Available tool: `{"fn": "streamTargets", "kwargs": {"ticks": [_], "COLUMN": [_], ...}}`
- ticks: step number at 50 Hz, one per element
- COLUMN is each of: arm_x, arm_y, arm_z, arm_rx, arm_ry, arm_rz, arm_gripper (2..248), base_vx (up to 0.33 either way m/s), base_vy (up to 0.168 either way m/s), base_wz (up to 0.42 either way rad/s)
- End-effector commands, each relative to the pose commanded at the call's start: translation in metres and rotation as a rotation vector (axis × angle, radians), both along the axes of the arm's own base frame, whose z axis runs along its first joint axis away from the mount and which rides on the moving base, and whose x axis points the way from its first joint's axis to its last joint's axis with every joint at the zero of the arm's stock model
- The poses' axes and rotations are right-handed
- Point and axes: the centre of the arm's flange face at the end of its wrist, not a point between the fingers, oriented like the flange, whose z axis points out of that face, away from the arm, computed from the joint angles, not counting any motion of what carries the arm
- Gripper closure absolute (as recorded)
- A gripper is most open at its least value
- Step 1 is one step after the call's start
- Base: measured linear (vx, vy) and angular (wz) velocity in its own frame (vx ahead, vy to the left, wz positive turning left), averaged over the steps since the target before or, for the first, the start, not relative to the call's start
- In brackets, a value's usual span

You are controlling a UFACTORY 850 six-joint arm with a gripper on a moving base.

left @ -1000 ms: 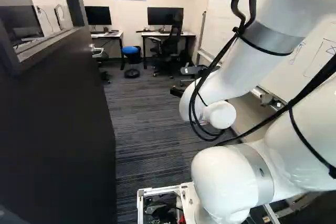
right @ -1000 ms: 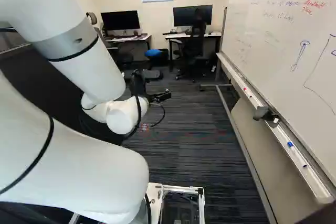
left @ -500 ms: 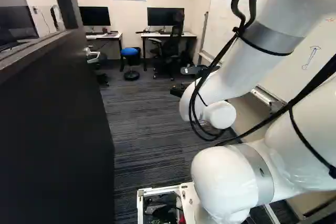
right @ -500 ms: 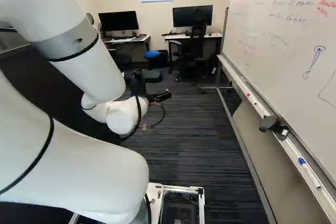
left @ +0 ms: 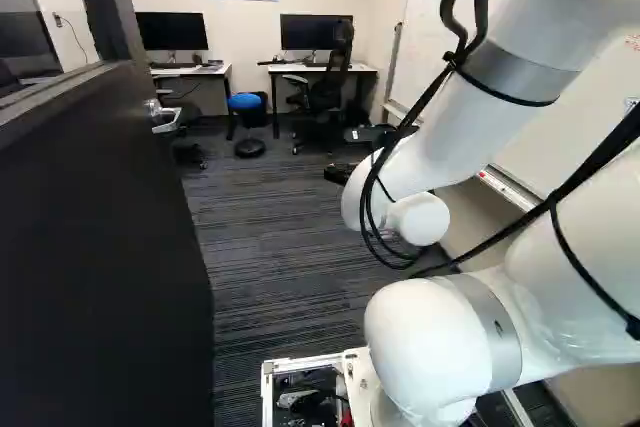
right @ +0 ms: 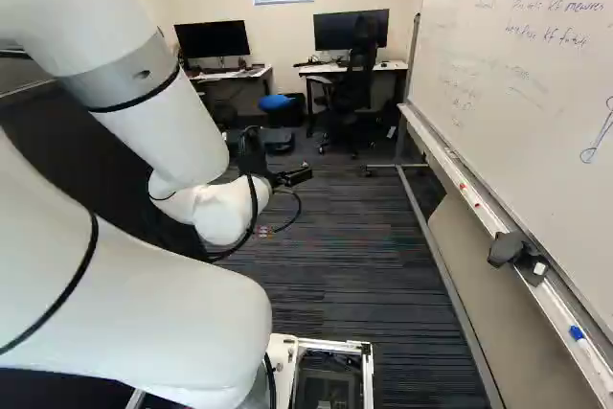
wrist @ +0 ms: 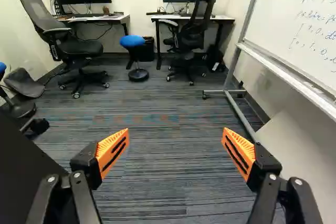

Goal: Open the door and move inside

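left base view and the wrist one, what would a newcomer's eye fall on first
Probably the bulky white arm, looming at the right of the left base view, with the dark, open door filling that view's left side. In the wrist view, the orange pads of the open gripper stand out against the striped floor. Ahead of them, the blue stool is a bright spot between two desks.

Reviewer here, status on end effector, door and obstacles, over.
End effector open, holding nothing. Black door standing open, at the left of the left base view. Whiteboard flanks the opposite side; office chair ahead, at far desk.
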Motion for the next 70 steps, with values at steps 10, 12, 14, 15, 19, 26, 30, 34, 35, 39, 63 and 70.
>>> {"fn": "streamTargets", "kwargs": {"ticks": [10, 12, 14, 15, 19, 26, 30, 34, 35, 39, 63, 70], "arm_x": [0.0, 0.0, 0.0, 0.0, 0.0, 0.0, 0.0, 0.0, 0.0, 0.0, 0.0, 0.0], "arm_y": [0.0, 0.0, 0.0, 0.0, 0.0, 0.0, 0.0, 0.0, 0.0, 0.0, 0.0, 0.0], "arm_z": [0.0, 0.0, 0.0, 0.0, 0.0, 0.0, 0.0, 0.0, 0.0, 0.0, 0.0, 0.0], "arm_rx": [0.0, 0.0, 0.0, 0.0, 0.0, 0.0, 0.0, 0.0, 0.0, 0.0, 0.0, 0.0], "arm_ry": [0.0, 0.0, 0.0, 0.0, 0.0, 0.0, 0.0, 0.0, 0.0, 0.0, 0.0, 0.0], "arm_rz": [0.0, 0.0, 0.0, 0.0, 0.0, 0.0, 0.0, 0.0, 0.0, 0.0, 0.0, 0.0], "arm_gripper": [3, 3, 3, 3, 3, 3, 3, 3, 3, 3, 3, 3], "base_vx": [0.159, 0.151, 0.153, 0.178, 0.156, 0.173, 0.175, 0.157, 0.195, 0.194, 0.182, 0.18], "base_vy": [-0.003, 0.008, 0.02, 0.022, 0.003, 0.004, 0.001, -0.003, 0.009, 0.008, 0.005, 0.005], "base_wz": [0.006, -0.024, 0.002, 0.002, -0.006, -0.01, -0.012, -0.017, -0.019, -0.013, -0.013, -0.012]}}
